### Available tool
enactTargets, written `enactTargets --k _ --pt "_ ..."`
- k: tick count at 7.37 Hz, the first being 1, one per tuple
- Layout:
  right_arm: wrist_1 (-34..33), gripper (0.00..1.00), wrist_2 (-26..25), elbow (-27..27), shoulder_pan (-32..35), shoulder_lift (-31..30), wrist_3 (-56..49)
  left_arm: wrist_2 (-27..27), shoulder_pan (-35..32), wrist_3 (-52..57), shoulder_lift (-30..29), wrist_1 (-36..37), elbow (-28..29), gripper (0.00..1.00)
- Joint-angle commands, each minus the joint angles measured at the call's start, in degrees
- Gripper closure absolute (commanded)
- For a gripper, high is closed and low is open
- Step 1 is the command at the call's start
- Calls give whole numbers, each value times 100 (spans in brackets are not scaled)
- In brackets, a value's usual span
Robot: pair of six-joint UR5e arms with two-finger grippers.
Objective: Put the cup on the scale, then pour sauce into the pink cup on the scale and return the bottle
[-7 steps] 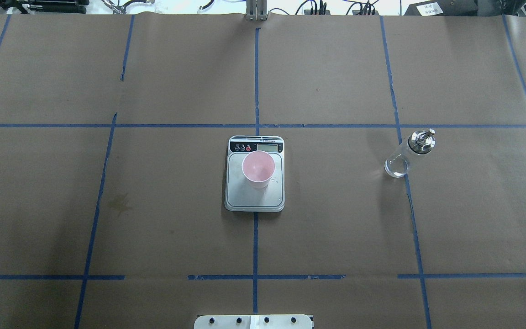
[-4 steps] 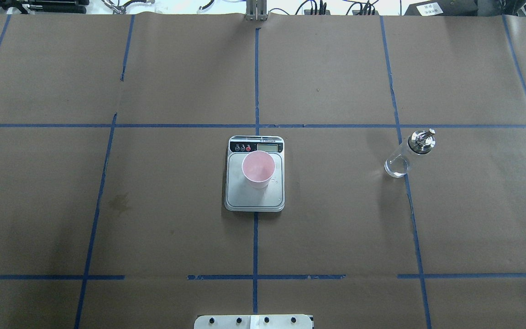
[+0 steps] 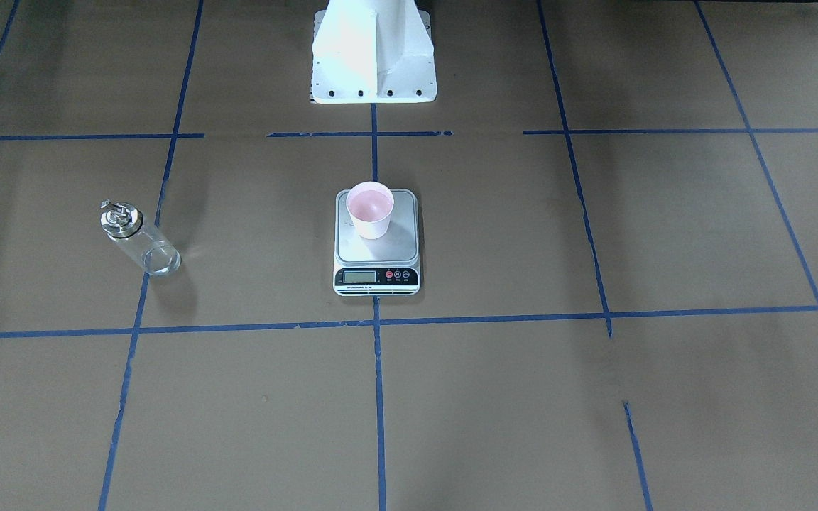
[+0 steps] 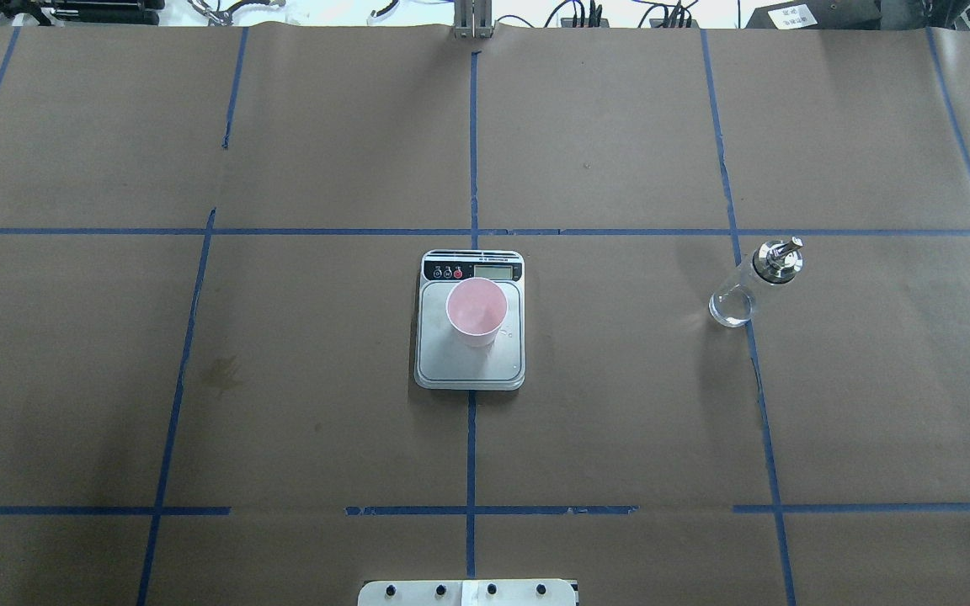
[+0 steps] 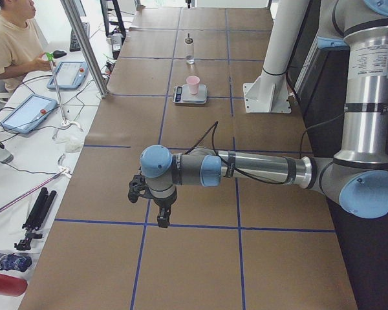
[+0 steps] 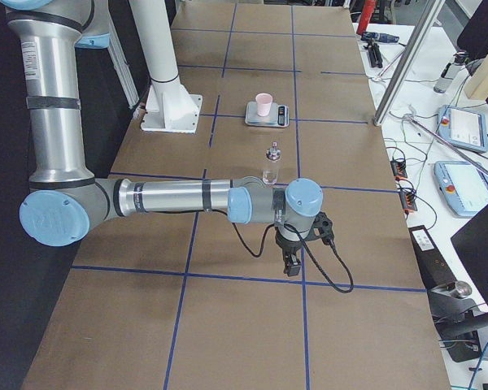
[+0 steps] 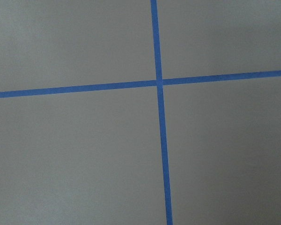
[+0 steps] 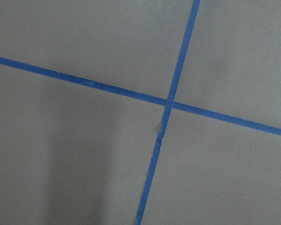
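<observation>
A robotics lab: brown paper-covered table (image 4: 325, 379) gridded with blue tape (image 4: 473, 126), blue-rimmed touchscreen pendant (image 5: 27, 111) on a white side bench (image 5: 13, 174).

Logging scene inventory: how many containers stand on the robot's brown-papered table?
2. The pink cup stands on the scale at the centre of the brown paper; the glass bottle stands upright on it to the robot's right, apart from the scale. None appears hidden.
</observation>
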Motion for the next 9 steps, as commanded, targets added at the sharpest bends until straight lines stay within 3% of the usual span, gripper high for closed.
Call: enactTargets --k 1,9 --pt "0 0 -1 1 -1 0 -2 -1 0 1 -2 -47 9 0" --pt "0 0 8 1 -1 -71 16 -1 0 1 -10 -65 0 0"
